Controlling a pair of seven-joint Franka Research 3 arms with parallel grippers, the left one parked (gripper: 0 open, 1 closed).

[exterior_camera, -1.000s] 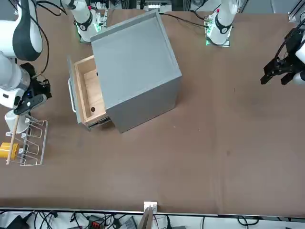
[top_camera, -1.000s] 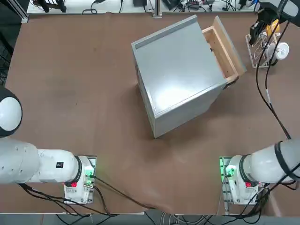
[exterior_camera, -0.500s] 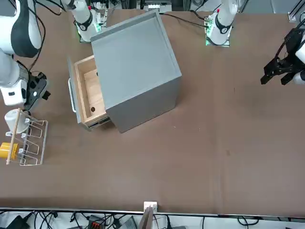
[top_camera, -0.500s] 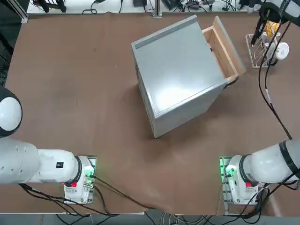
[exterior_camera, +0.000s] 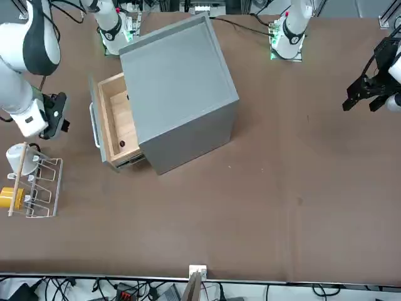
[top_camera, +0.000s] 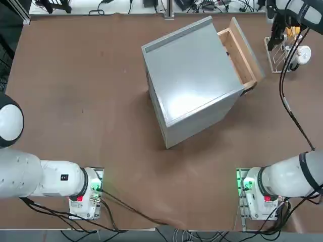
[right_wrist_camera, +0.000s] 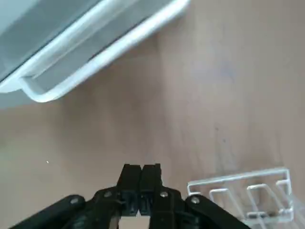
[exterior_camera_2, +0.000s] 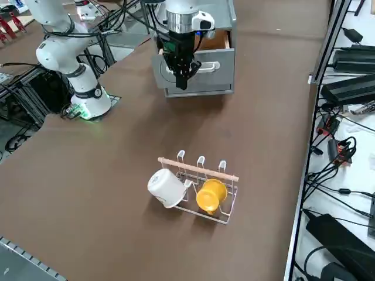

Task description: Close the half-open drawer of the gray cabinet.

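Note:
The gray cabinet [top_camera: 194,83] stands at an angle mid-table. Its light-brown wooden drawer [top_camera: 241,51] sticks out partway on the side facing the right edge of the table, showing its inside [exterior_camera: 119,122]. The drawer front [exterior_camera_2: 205,69] carries a pale bar handle [right_wrist_camera: 102,55]. My right gripper [top_camera: 276,36] hangs above the table a short way in front of that handle, between drawer and rack, apart from both. Its fingers [right_wrist_camera: 141,177] are shut with nothing between them. It also shows in the front view [exterior_camera: 61,123] and the right side view [exterior_camera_2: 183,81].
A small wire rack [exterior_camera_2: 202,184] with a wooden bar stands near the right gripper, holding a white cup [exterior_camera_2: 167,187] and a yellow cup [exterior_camera_2: 211,196]. It also appears in the top view [top_camera: 282,53]. Brown tabletop [exterior_camera: 282,188] spreads around the cabinet.
The right gripper has moved from above the wire rack toward the drawer front and turned at the wrist. Drawer and cabinet have not moved.

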